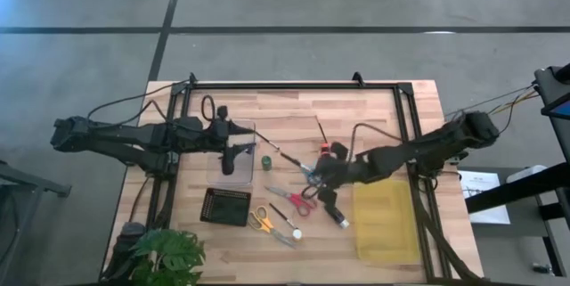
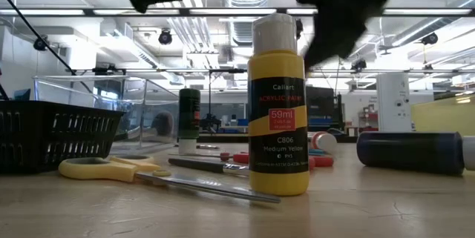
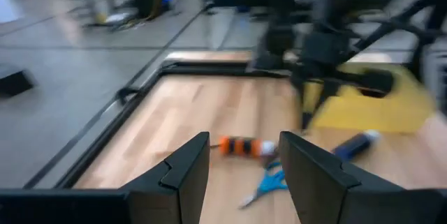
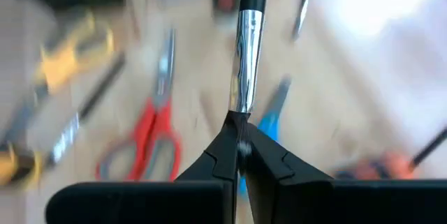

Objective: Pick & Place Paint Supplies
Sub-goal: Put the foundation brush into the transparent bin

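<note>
**Inspector:** Report the jaws first.

**Arm:** My right gripper (image 4: 239, 140) has its jaws pinched together on a thin brush (image 4: 246, 42). The silver ferrule sits right at my fingertips and the dark end points away from me. My left gripper (image 3: 244, 175) hangs with its fingers (image 3: 185, 175) parted about halfway and nothing between them. It is well to the far side of the yellow bin (image 1: 385, 222), beyond the loose supplies.

**Inspector:** Where is the held brush relative to that bin?

**Arm:** It is some way off the bin, on the side towards the table's middle, above the red-handled scissors (image 4: 150, 140) and the blue-handled scissors (image 4: 272, 116). It has cleared the wood.

**Inspector:** Which step is this, and what follows?

**Arm:** In my judgement the grasp is made and the carry has begun. The next move calls for keeping clear of the scissors, a short swing over the bin and a release. The grip is near one end, so the brush may pivot. Most supplies still lie outside the bin.

**Inspector:** Any legible markings?

**Arm:** Yes, on the upright yellow paint bottle (image 2: 278, 104), which reads "Callart", "ACRYLIC PAINT", "59ml", "C806" and "Medium Yellow". The smaller print is unreadable.
</note>
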Robot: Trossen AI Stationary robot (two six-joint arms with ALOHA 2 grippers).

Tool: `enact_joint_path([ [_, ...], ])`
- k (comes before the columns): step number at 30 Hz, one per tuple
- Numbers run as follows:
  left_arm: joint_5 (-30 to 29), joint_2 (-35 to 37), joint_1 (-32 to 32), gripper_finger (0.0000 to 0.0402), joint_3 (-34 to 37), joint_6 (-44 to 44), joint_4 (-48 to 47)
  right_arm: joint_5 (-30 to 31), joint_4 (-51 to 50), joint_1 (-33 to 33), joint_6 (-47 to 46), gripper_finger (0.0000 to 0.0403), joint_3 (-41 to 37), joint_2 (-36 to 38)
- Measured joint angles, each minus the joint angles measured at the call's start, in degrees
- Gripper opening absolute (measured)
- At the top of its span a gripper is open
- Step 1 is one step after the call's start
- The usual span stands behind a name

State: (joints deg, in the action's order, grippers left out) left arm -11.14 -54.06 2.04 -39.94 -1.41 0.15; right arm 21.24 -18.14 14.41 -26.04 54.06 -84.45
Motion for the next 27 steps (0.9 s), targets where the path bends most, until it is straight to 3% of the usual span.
enact_joint_path([
  [11, -0.03, -6.59, -0.07, 0.0184, 0.0, -3.13, 10.13, 4.9, 8.81, -2.35, 15.93, 0.0008, 3.61, 4.12],
  [27, 3.71, -9.02, -0.11, 0.0184, 0.0, -2.65, 18.73, 5.58, 13.14, -2.55, 25.29, 0.0008, 8.73, 0.46],
])
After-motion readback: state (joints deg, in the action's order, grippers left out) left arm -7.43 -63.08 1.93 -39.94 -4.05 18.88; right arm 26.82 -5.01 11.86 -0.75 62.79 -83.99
